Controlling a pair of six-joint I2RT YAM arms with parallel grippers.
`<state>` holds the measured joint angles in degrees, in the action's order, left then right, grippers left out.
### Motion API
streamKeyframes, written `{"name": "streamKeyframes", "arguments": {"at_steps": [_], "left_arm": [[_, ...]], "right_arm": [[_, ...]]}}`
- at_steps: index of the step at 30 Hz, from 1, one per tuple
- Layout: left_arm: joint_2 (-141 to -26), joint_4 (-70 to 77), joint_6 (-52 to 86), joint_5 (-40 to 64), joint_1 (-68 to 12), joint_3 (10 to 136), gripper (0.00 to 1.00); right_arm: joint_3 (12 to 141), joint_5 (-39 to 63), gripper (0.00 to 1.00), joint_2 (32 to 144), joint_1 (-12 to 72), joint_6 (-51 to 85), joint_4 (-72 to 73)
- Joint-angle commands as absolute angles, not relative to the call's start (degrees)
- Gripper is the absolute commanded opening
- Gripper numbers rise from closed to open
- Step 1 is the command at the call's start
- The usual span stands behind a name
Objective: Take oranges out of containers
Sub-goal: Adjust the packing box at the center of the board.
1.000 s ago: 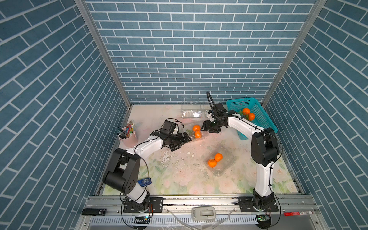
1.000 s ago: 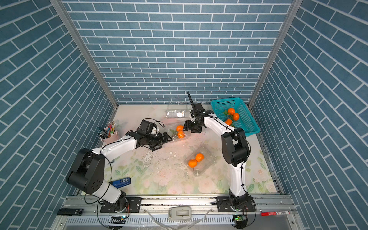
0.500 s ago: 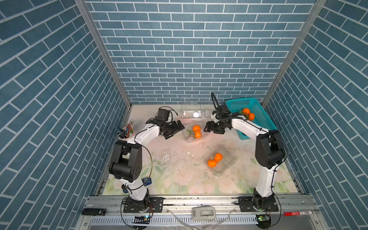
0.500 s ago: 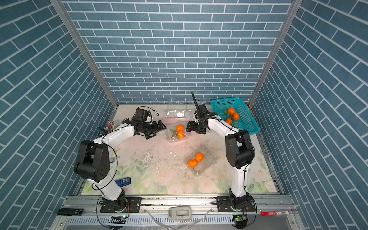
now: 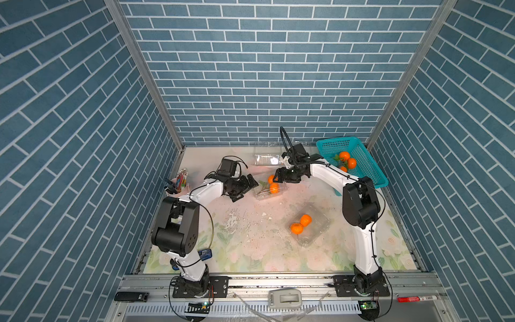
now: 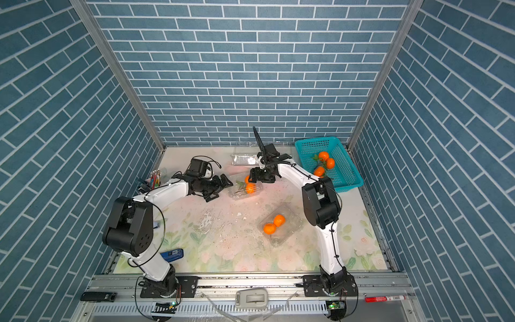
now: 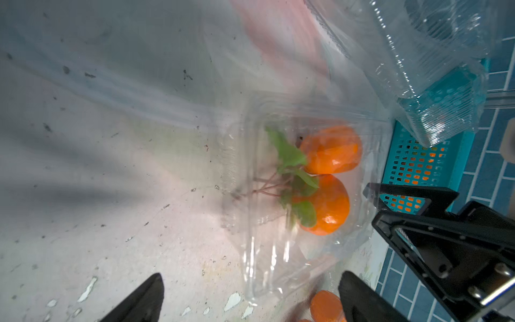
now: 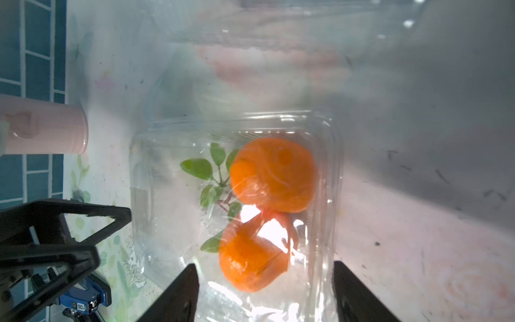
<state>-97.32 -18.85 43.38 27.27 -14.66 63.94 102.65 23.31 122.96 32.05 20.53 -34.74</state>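
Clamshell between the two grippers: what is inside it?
Two oranges with green leaves lie inside the clear clamshell. Glare covers part of one orange, and the fruit hides the clamshell floor beneath it.

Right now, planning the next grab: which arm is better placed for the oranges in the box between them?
Probably right: the right gripper is open beside the oranges; the left gripper faces the leafy end of the box.

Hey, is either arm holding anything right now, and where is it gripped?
Nothing looks held. The left gripper stands open beside the clear container; the right gripper, fingers spread, hovers over its oranges without gripping.
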Motion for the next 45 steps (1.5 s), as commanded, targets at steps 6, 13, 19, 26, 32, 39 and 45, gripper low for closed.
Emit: {"name": "streamKeyframes", "arguments": {"at_steps": [6,13,19,26,32,39,45], "left_arm": [[-97.6,-30.9,34.5,22.2,-11.1,73.6,0.99],[-107.6,-36.7,28.6,18.0,-12.1,87.5,0.99],[-115.9,-33.2,23.7,17.2,-13.7,95.1,0.99],[-120.6,-30.4,17.3,18.3,-16.7,99.8,0.99],[-119.8,-28.6,17.7,18.2,-19.1,97.3,0.99],[-116.7,-24.6,22.4,21.5,-19.2,91.4,0.99],[-111.6,-19.2,28.6,24.3,-19.3,83.6,0.99]], "right_arm": [[100.8,18.2,0.78,117.2,31.5,18.5,-38.9],[89.1,20.3,0.84,109.4,28.8,28.4,-32.7],[80.7,24.7,0.85,107.8,29.2,34.9,-22.9],[74.9,27.4,0.82,106.4,29.3,37.7,-16.9],[70.3,29.3,0.80,105.2,29.4,44.5,-10.7],[69.4,32.4,0.77,105.6,29.6,50.0,-5.1],[73.0,32.7,0.77,108.0,29.5,50.9,-6.2]]}}
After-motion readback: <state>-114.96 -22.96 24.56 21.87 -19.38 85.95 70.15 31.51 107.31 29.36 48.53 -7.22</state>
